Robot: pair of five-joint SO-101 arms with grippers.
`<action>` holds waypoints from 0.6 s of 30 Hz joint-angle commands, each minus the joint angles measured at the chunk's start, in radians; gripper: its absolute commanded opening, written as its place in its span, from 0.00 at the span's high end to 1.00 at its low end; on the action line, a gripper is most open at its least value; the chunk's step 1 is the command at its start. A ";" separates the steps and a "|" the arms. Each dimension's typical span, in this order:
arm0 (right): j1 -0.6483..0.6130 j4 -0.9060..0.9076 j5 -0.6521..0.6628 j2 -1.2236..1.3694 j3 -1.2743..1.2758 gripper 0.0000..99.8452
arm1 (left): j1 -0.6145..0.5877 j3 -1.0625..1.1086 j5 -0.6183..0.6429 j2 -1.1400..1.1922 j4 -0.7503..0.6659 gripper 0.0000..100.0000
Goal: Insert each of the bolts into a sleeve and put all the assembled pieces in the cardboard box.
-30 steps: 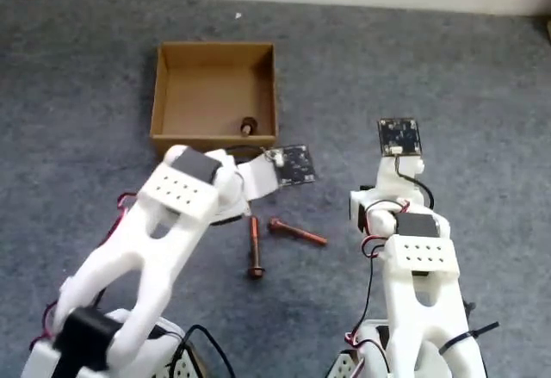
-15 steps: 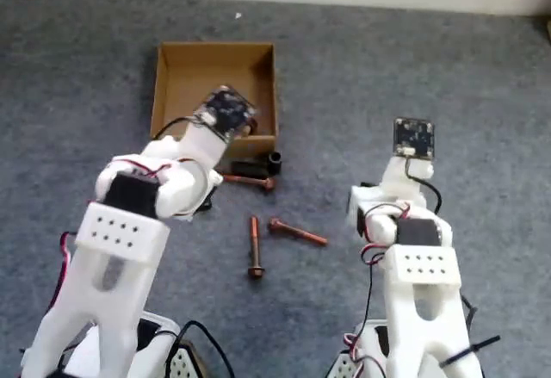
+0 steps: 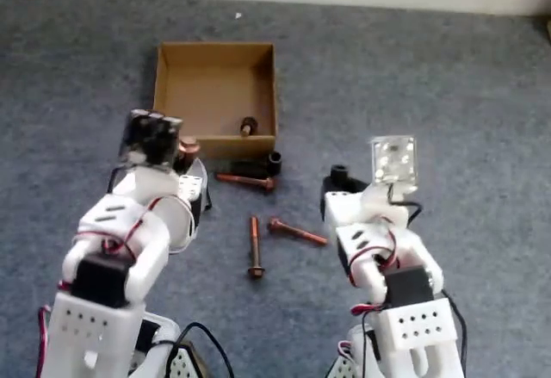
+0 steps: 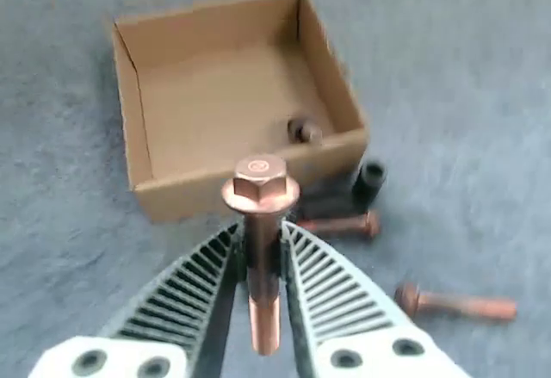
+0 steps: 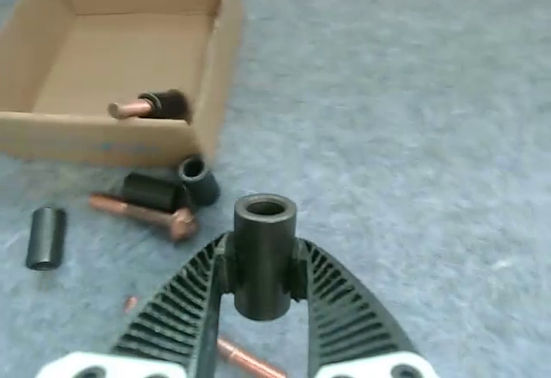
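The left gripper (image 4: 258, 236) is clamped on a copper bolt (image 4: 260, 190), head up. The right gripper (image 5: 263, 257) is clamped on a black sleeve (image 5: 265, 214), bore open upward. Both hang above the carpet near the cardboard box (image 3: 215, 48). Turn the bolt so its shank lines up straight with the bore, then push in slowly

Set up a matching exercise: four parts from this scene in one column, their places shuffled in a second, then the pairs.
1. copper hex-head bolt nearest the left wrist camera
2. black cylindrical sleeve nearest the right wrist camera
3. assembled bolt-and-sleeve piece
4. lone black sleeve lying on its side

A. inside the brown cardboard box
B. on the grey carpet
C. in the right gripper
D. in the left gripper

Pairs: 1-D, 2-C, 3-A, 4-B.
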 commanded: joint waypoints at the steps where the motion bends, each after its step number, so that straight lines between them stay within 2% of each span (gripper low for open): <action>1: -0.070 -0.119 -0.014 -0.027 0.027 1.00 | -0.010 0.067 0.130 -0.139 -0.157 0.99; 9: -0.228 -0.321 -0.008 -0.027 0.143 1.00 | -0.008 0.162 0.313 -0.277 -0.353 0.99; 16: -0.300 -0.533 -0.005 -0.028 0.263 1.00 | -0.001 0.257 0.358 -0.309 -0.531 0.99; 18: -0.305 -0.601 0.035 -0.028 0.303 1.00 | 0.027 0.277 0.356 -0.309 -0.552 0.99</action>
